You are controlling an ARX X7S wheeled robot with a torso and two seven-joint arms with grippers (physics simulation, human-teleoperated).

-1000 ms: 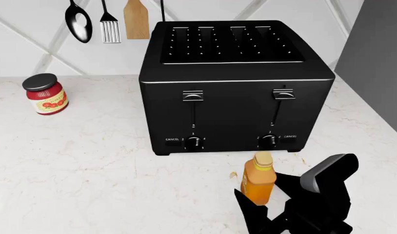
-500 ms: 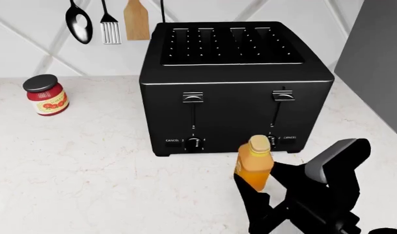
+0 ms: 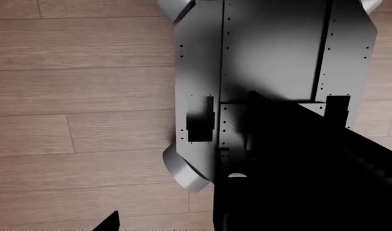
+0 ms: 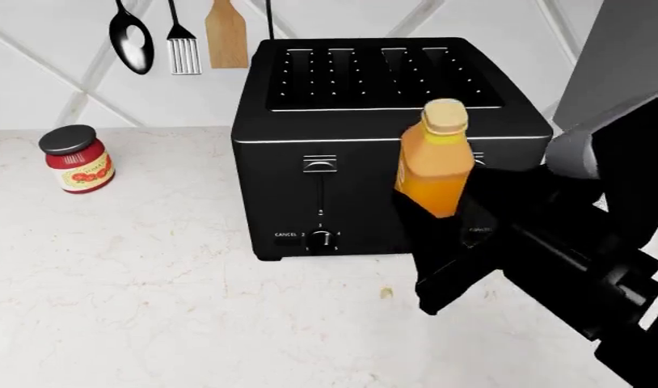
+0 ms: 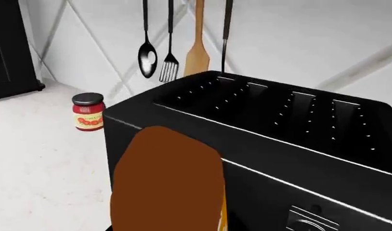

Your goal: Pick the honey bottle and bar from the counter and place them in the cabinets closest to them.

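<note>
The honey bottle (image 4: 435, 162), amber-orange with a pale yellow cap, is held upright in my right gripper (image 4: 445, 217), which is shut on its lower part and holds it high above the white counter (image 4: 145, 307), in front of the black toaster (image 4: 383, 105). In the right wrist view the bottle (image 5: 167, 183) fills the near foreground as a brown mass. My left gripper is out of the head view; its wrist view shows only a dark fingertip (image 3: 109, 222) over the wooden floor (image 3: 74, 96) and the robot's base (image 3: 273, 72). The bar is out of view.
A red-labelled jar with a black lid (image 4: 77, 157) stands on the counter at the left, also in the right wrist view (image 5: 88, 112). A spoon (image 4: 129, 36), fork and wooden spatula (image 4: 225, 32) hang on the tiled wall. A grey panel (image 4: 620, 97) rises at the right.
My right gripper has lifted the honey bottle from near the counter's surface up to the level of the toaster's top, moving up and slightly right.
</note>
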